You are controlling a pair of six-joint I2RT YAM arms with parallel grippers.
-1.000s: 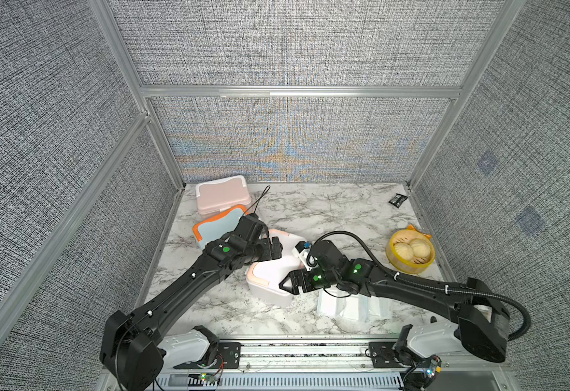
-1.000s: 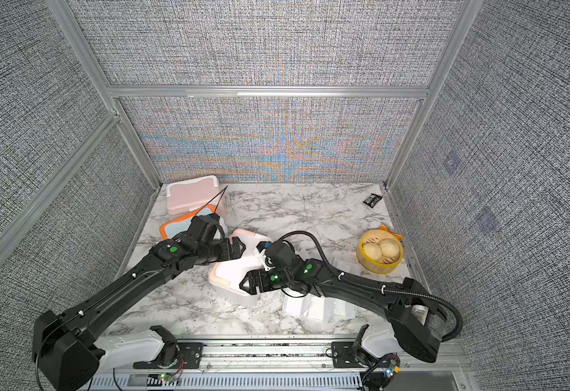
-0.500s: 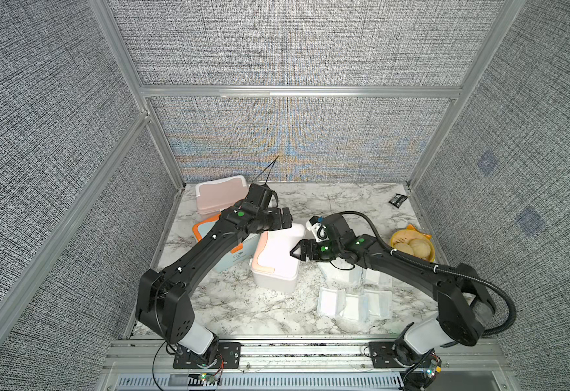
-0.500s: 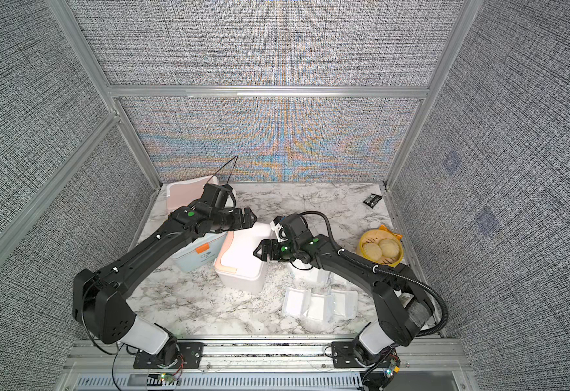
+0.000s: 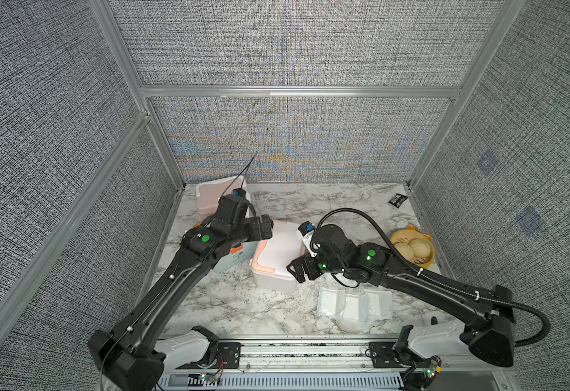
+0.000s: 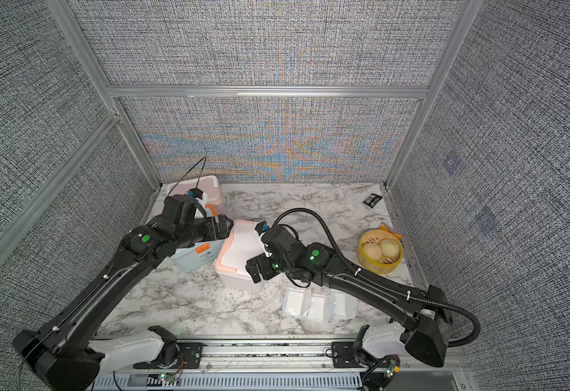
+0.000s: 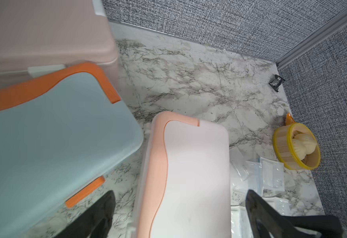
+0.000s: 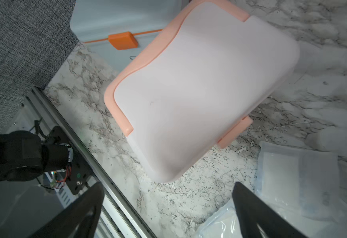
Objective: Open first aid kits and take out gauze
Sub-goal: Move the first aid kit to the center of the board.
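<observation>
marble table (image 5: 337, 210), white-and-peach kit (image 5: 278, 257) shut.

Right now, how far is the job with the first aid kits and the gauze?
Done: several clear-packed white gauze pads lie on the marble table. In hand: nothing; the jaws of the left gripper and right gripper stand open beside the white-and-peach plastic box, whose lid is closed. Left: the pale blue-and-orange box and pink box also look closed; whether any kit holds more gauze is hidden.

first aid kits (image 5: 278, 260): 3 | gauze packets (image 5: 354, 304): about 6 | basket (image 5: 427, 267): 1 | buns (image 5: 403, 250): 2 | black wrapper (image 5: 397, 199): 1
</observation>
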